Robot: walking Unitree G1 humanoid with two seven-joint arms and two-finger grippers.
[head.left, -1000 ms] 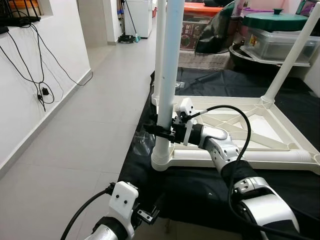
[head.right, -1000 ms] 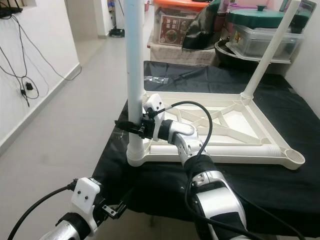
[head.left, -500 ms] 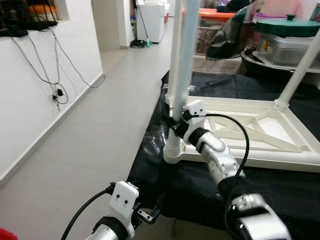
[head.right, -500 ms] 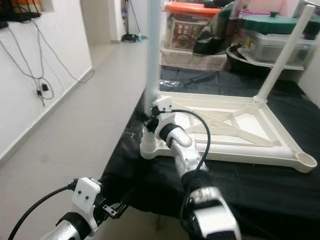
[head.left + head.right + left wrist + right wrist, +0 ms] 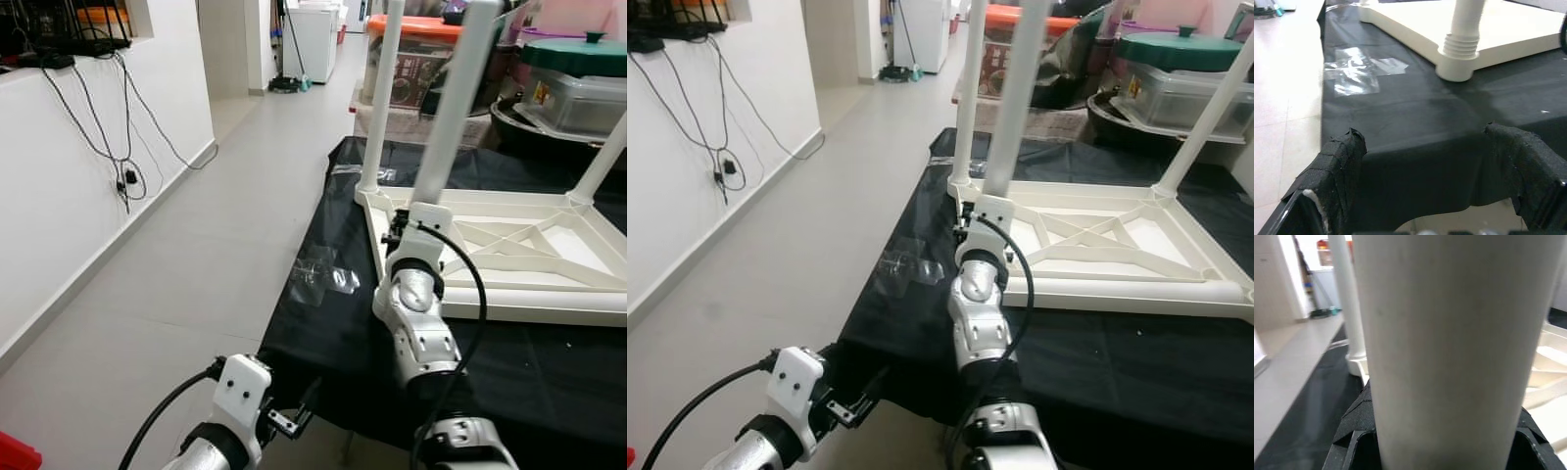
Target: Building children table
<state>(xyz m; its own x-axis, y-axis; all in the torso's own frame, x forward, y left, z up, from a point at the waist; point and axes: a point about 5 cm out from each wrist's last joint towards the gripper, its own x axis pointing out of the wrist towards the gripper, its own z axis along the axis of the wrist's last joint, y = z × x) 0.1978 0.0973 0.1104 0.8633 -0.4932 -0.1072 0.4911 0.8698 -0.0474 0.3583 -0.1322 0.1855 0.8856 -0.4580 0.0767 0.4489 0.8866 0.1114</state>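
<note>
Leg (image 5: pixel 453 103) near-upright, tilted right.

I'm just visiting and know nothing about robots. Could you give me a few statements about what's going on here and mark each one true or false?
1. The right gripper is closed around a white table leg. True.
2. The tabletop lies upside down on a black sheet. True.
3. The left gripper is holding a leg too. False: its fingers are open and hold nothing, low at the sheet's near edge.
4. The sheet is red. False: it is black.
5. A second leg stands at the corner behind the gripped one. True.
</note>
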